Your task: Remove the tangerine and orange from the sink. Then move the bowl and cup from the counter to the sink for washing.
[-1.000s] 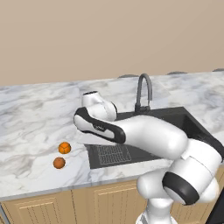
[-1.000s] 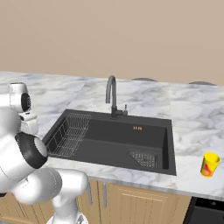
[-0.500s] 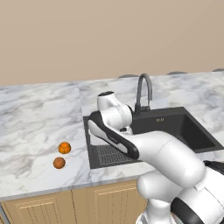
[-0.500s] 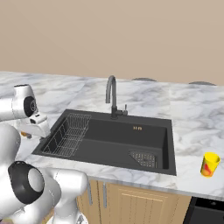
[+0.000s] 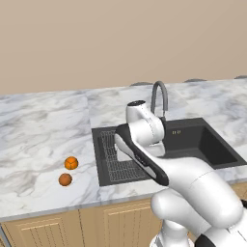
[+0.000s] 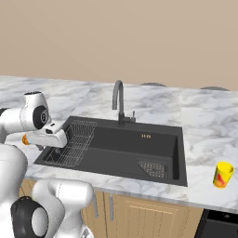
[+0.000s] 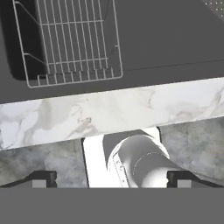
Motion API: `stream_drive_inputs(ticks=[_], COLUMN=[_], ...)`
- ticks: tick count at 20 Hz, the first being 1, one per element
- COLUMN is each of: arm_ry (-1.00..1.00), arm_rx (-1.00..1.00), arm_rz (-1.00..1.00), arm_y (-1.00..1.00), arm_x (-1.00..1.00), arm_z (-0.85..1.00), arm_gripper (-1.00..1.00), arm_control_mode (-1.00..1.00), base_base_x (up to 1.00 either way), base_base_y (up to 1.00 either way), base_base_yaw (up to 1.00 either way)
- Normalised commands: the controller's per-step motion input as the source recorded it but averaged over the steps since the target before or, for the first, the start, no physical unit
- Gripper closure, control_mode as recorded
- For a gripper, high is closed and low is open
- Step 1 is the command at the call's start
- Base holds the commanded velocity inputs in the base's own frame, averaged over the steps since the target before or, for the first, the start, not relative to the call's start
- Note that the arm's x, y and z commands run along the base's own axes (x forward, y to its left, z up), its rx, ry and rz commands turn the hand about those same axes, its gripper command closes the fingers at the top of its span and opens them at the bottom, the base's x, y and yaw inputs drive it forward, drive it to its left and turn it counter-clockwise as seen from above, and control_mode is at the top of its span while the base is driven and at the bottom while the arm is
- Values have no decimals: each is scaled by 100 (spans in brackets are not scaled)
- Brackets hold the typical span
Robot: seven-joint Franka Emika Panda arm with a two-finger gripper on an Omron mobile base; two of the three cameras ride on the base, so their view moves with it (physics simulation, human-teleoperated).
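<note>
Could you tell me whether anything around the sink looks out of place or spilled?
Nothing stands out. Two orange fruits sit on the counter left of the sink, the yellow cup stands upright to its right, and nothing looks spilled.

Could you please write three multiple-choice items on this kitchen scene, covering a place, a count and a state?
1. Where are the two orange fruits?
A. in the basin
B. on the counter, left of the sink
C. on the wire rack

2. How many yellow cups stand on the counter right of the sink?
A. one
B. two
C. three

3. What does the open basin right of the rack hold?
A. a bowl
B. a cup
C. no dishes or fruit

Answers:
1 B, the left base view shows both fruits on the marble, apart from the sink.
2 A, the right base view shows a single cup.
3 C, the right base view shows a bare dark floor with only a drain strainer.
</note>
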Motion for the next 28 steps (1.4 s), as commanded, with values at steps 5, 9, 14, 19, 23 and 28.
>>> stream_drive_inputs(ticks=[5, 9, 14, 19, 23, 28], arm_ry=[0, 0, 0, 0, 0, 0], arm_rx=[0, 0, 0, 0, 0, 0], arm_rz=[10, 11, 9, 6, 2, 0], arm_y=[-53, -55, -54, -55, -55, -54], arm_x=[-7, -6, -1, 0, 0, 0], arm_z=[11, 11, 9, 8, 5, 4], arm_gripper=[-100, -100, -100, -100, -100, -100], arm_control_mode=[-100, -100, -100, -100, -100, -100], base_base_x=[0, 0, 0, 0, 0, 0], base_base_y=[0, 0, 0, 0, 0, 0], base_base_yaw=[0, 0, 0, 0, 0, 0])
